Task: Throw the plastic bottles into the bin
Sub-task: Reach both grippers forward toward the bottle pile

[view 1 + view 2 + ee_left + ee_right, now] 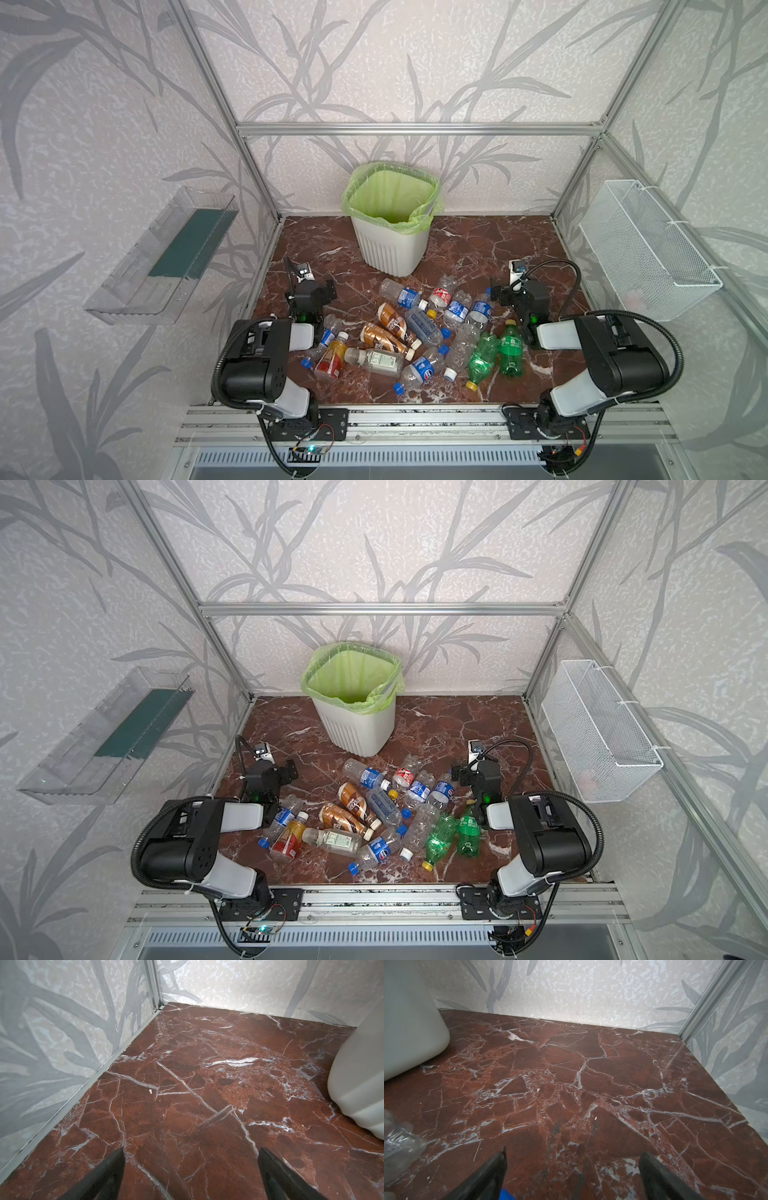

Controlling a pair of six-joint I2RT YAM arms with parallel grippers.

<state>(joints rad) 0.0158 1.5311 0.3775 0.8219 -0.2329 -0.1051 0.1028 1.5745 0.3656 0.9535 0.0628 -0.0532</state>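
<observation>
Bottles (424, 328) lie flat in one loose heap on the table (478, 249), between the two arms. Most are clear with blue labels and caps. The nearest, a clear one, points its blue cap at the near edge.

Green pair (510, 349): at the heap's right, long axes running near-to-far, yellow caps opposed, one near and one far.

Red-orange bottle (330, 359): at the heap's left, white cap angled away.

Brown-gold pair (392, 322): mid-heap, side by side on a diagonal, caps toward the near right.

Left gripper (192, 1150) flanks the heap's left, and right gripper (574, 1152) its right. Both aim at the far wall with jaws wide apart over bare marble, holding nothing. A clear bottle shows at the edge of the right wrist view.

Bin (390, 253): white, ribbed, green-lined. It stands upright beyond the heap by the far wall, near the farthest bottle.
</observation>
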